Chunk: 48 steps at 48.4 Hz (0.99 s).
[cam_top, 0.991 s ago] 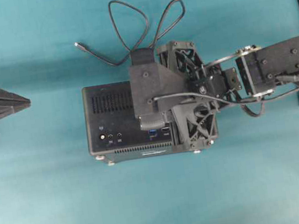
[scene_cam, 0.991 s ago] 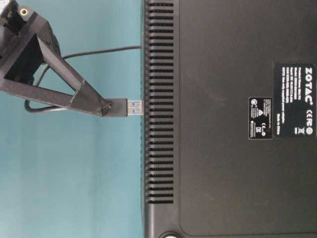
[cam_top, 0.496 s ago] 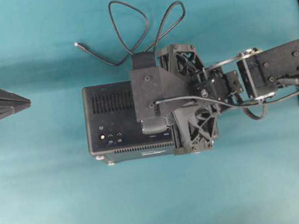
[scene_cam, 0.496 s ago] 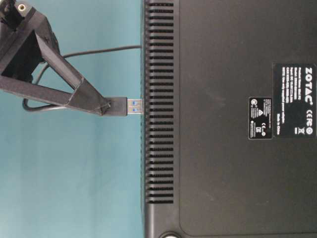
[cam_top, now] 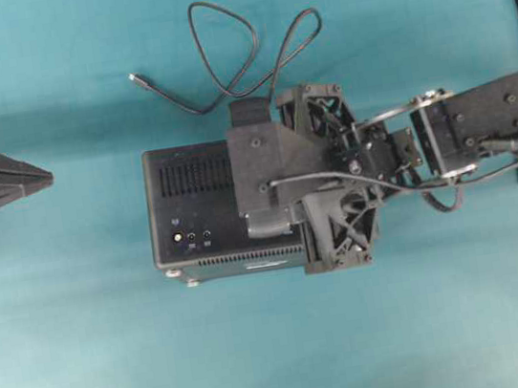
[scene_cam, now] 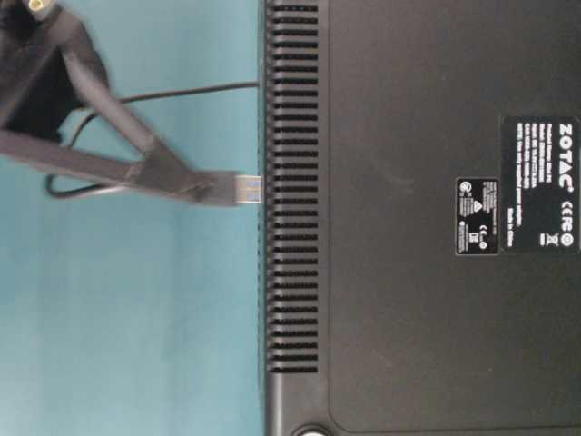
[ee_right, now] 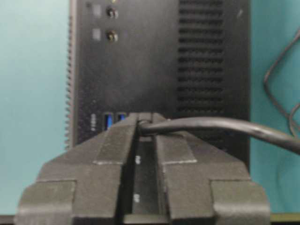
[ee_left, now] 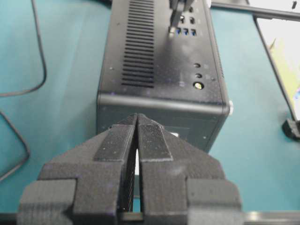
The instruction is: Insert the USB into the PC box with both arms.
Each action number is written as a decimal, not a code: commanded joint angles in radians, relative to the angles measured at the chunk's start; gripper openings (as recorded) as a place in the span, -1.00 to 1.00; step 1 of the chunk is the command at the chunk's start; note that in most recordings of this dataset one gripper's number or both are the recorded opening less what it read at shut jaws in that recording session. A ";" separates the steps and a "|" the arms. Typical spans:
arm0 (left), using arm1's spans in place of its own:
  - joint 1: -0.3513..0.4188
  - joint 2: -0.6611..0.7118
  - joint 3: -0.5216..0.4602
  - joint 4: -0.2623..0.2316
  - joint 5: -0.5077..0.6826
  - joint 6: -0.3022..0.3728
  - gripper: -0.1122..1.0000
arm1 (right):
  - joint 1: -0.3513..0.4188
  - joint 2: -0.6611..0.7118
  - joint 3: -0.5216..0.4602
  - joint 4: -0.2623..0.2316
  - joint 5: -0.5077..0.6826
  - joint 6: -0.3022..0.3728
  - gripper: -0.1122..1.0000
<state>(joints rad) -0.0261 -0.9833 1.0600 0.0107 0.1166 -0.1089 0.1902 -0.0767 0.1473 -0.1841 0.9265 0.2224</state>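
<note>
Table-level view: right gripper [scene_cam: 195,186] pinching the USB [scene_cam: 238,189], tip at the PC box [scene_cam: 408,218] (left gripper [ee_left: 137,136] closed, empty). Next: align with a blue port, push.

Bright, even light. The right claw [scene_cam: 204,186] looks smeary in the table-level view, and the near fingers [ee_right: 117,150] look fuzzy.

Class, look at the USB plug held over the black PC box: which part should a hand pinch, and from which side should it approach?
Pinch the USB by its black moulded body, as the right hand does, coming from the cable end. In the table-level view the metal tip points at the PC box and must stay bare to enter a port; the cable trails out behind.
</note>
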 commanded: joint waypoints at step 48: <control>0.000 -0.003 -0.006 0.002 -0.006 0.000 -0.80 | -0.017 -0.008 0.009 0.023 -0.031 -0.014 -0.57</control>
<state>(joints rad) -0.0261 -0.9879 1.0661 0.0107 0.1150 -0.1089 0.1703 -0.0767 0.1611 -0.1687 0.8958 0.2224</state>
